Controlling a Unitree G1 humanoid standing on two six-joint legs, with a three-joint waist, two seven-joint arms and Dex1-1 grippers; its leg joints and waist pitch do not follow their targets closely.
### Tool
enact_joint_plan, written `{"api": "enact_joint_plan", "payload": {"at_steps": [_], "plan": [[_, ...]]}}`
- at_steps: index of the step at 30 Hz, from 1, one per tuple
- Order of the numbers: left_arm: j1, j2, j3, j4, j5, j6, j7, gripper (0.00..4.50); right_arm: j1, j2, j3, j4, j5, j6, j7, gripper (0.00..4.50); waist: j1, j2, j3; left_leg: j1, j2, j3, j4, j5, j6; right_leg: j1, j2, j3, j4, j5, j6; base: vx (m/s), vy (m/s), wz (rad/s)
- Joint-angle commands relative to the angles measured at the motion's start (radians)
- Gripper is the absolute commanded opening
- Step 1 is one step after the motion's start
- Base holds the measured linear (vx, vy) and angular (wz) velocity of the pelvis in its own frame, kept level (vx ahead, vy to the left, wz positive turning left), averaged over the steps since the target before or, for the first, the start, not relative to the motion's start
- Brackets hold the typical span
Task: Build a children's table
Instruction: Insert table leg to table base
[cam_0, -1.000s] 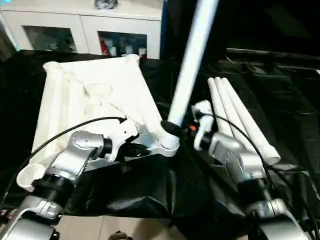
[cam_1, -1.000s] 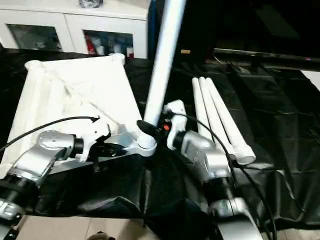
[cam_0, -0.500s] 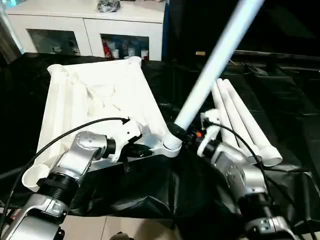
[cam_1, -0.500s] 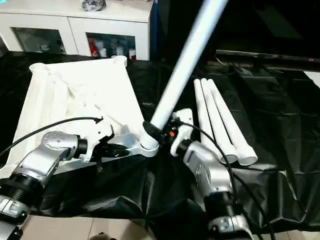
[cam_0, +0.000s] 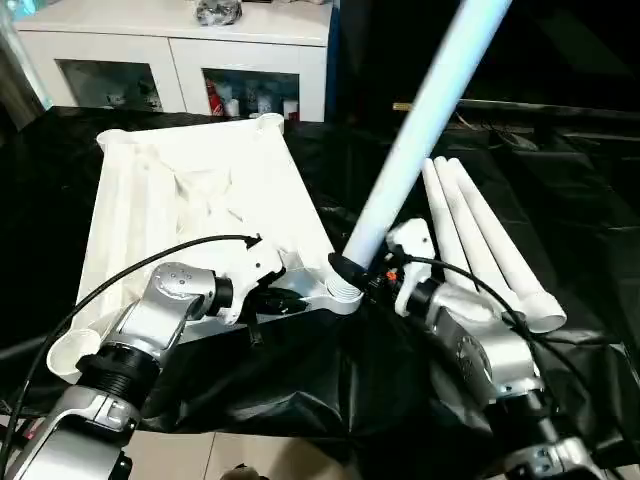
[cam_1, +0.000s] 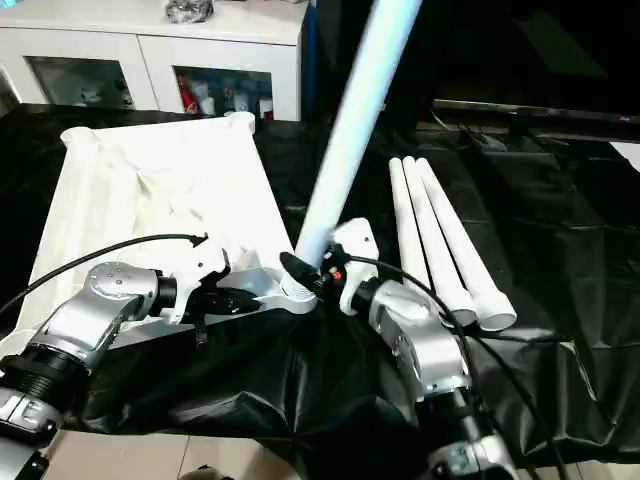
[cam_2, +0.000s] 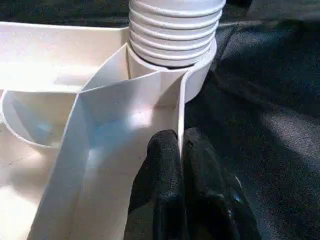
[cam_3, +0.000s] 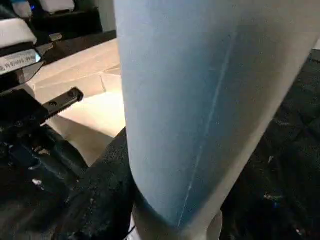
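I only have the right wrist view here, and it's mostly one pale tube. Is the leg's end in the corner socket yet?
Observer: Its ribbed end sits in the round corner socket, seen from the left wrist view.
Operator: Is the leg straight up?
Observer: No, the leg tilts, its top toward the robot's right, in the left eye view.
Operator: What's the left tool doing?
Observer: The left tool is shut on the tabletop's thin rim wall, just below that socket.
Operator: How many legs are left?
Observer: Three spare legs lie side by side on the black cloth, to the robot's right.
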Motion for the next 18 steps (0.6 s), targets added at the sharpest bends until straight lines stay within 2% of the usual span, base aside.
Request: {"api": "enact_joint_plan", "payload": {"at_steps": [1, 8, 10, 11, 12, 13, 14, 15, 16, 17, 18], "plan": [[-0.037, -0.010, 0.022, 0.005, -0.002, -0.023, 0.022, 0.00, 0.031, -0.024, 0.036, 0.075, -0.049, 0.066, 0.018, 1.89, -0.013, 0.007, -0.047, 0.017, 0.032, -0.012, -0.090, -0.350, -0.030, 0.016, -0.072, 0.048, -0.109, -0.364, -0.151, 0.000, 0.000, 0.00], [-0.029, -0.005, 0.010, -0.014, -0.003, -0.030, -0.001, 0.00, -0.024, -0.039, 0.095, 0.168, -0.069, 0.070, 0.129, 1.89, -0.014, 0.002, -0.048, 0.014, 0.033, -0.011, -0.089, -0.329, -0.022, 0.018, -0.073, 0.048, -0.106, -0.345, -0.161, 0.000, 0.000, 0.00], [-0.024, -0.002, 0.003, -0.028, 0.000, -0.029, -0.008, 0.00, -0.053, -0.040, 0.108, 0.210, -0.071, 0.064, 0.152, 1.89, -0.018, -0.006, -0.046, 0.014, 0.034, -0.010, -0.090, -0.331, -0.021, 0.017, -0.073, 0.047, -0.108, -0.355, -0.159, 0.000, 0.000, 0.00], [-0.022, -0.001, 0.000, -0.035, 0.001, -0.028, -0.011, 0.00, -0.063, -0.043, 0.115, 0.223, -0.077, 0.059, 0.163, 1.89, -0.017, -0.004, -0.047, 0.014, 0.034, -0.011, -0.090, -0.332, -0.021, 0.017, -0.073, 0.047, -0.106, -0.359, -0.160, 0.000, 0.000, 0.00], [-0.018, 0.001, -0.004, -0.049, 0.000, -0.024, -0.018, 0.00, -0.073, -0.046, 0.126, 0.234, -0.082, 0.056, 0.183, 1.89, -0.021, -0.012, -0.046, 0.015, 0.034, -0.010, -0.090, -0.340, -0.020, 0.015, -0.072, 0.046, -0.109, -0.375, -0.158, 0.000, 0.000, 0.00], [-0.013, 0.005, -0.008, -0.067, -0.001, -0.019, -0.025, 0.00, -0.083, -0.051, 0.137, 0.244, -0.087, 0.053, 0.205, 1.89, -0.019, -0.009, -0.045, 0.015, 0.035, -0.010, -0.091, -0.341, -0.021, 0.013, -0.074, 0.047, -0.110, -0.387, -0.156, 0.000, 0.000, 0.00], [-0.010, 0.006, -0.010, -0.075, -0.002, -0.019, -0.027, 0.00, -0.086, -0.052, 0.141, 0.247, -0.090, 0.051, 0.212, 1.89, -0.020, -0.015, -0.045, 0.016, 0.036, -0.010, -0.090, -0.343, -0.019, 0.012, -0.074, 0.048, -0.110, -0.391, -0.155, 0.000, 0.000, 0.00], [-0.006, 0.009, -0.012, -0.088, -0.002, -0.018, -0.031, 0.00, -0.093, -0.055, 0.149, 0.256, -0.096, 0.045, 0.228, 1.89, -0.019, -0.009, -0.046, 0.015, 0.038, -0.012, -0.092, -0.341, -0.021, 0.013, -0.076, 0.047, -0.108, -0.389, -0.154, 0.000, 0.000, 0.00], [-0.005, 0.010, -0.012, -0.092, -0.002, -0.017, -0.032, 0.00, -0.095, -0.056, 0.151, 0.257, -0.097, 0.044, 0.233, 1.89, -0.021, -0.010, -0.047, 0.015, 0.039, -0.012, -0.093, -0.339, -0.023, 0.013, -0.073, 0.047, -0.108, -0.366, -0.155, 0.000, 0.000, 0.00], [-0.004, 0.012, -0.014, -0.100, -0.003, -0.016, -0.035, 0.00, -0.101, -0.058, 0.156, 0.263, -0.099, 0.038, 0.249, 1.89, -0.022, -0.014, -0.047, 0.015, 0.039, -0.011, -0.094, -0.339, -0.023, 0.012, -0.072, 0.047, -0.108, -0.356, -0.156, 0.000, 0.000, 0.00], [0.004, 0.019, -0.018, -0.127, -0.008, -0.022, -0.053, 0.00, -0.111, -0.063, 0.165, 0.275, -0.106, 0.034, 0.288, 1.89, -0.023, -0.023, -0.051, 0.013, 0.040, -0.011, -0.093, -0.328, -0.020, 0.017, -0.073, 0.046, -0.101, -0.315, -0.167, 0.000, 0.000, 0.00]]}}
